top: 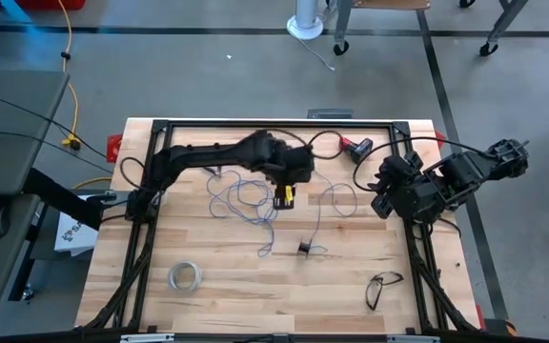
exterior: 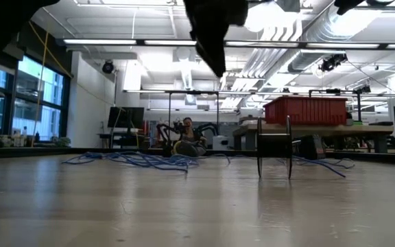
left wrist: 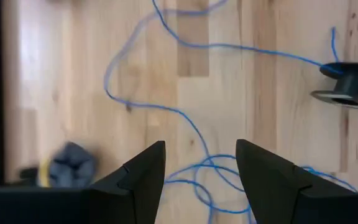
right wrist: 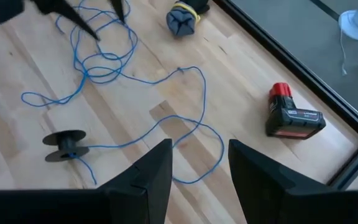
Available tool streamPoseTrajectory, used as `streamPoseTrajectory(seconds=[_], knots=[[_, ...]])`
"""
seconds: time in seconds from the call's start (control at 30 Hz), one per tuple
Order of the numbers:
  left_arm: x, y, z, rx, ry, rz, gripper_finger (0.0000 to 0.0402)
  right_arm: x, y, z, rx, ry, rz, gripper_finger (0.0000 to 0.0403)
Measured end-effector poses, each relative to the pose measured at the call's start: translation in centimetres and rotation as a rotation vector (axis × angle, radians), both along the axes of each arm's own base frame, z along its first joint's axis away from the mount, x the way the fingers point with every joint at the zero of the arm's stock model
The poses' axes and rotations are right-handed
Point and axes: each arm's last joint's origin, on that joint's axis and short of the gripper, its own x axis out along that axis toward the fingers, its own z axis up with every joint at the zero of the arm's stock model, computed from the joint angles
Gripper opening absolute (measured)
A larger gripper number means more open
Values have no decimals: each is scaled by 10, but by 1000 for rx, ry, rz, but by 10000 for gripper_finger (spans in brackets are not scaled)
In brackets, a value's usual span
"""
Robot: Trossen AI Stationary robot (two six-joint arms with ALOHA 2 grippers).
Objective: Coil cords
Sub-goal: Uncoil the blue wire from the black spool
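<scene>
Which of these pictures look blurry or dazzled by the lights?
Low view: ceiling lights glare, the near table is soft, the spool fairly crisp. Left wrist view: a blurred grey-yellow blob, the wire clear. High view: even light, faint shadows.

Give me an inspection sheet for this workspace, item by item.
Surface: wooden table, no damage seen.
Job's things: thin blue wire lying loose in loops mid-table, not coiled; dark spool on its rims, wire running to it.
Clutter: tape ring, glasses, red-and-black battery, small grey-and-yellow thing.
Grippers: left gripper above the wire loops, fingers open, empty; right gripper at the right side, fingers open, empty.
Cables: yellow cable on the floor, left of the table.
Surroundings: workshop; red bin on a bench; a person far behind.
</scene>
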Motion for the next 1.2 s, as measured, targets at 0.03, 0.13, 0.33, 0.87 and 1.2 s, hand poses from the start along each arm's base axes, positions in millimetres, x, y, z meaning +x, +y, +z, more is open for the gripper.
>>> streamPoseTrajectory(seconds=[0.03, 0.13, 0.33, 0.87, 1.2], knots=[[-2, -3, -3, -9, -15, 15, 188, 0, 0, 0, 0, 1, 0, 149], [-13, -16, -17, -40, -48, 44, 188, 0, 0, 0, 9, 8, 4, 149], [-49, -38, -57, -95, -25, 154, 188, 0, 1, -1, 24, 17, 12, 149], [-159, -52, -118, 45, 274, -37, 188, 40, 19, -4, -3, -32, 219, 149], [-166, -44, -124, 186, 287, -166, 188, 93, 28, -31, 25, 9, 192, 149]])
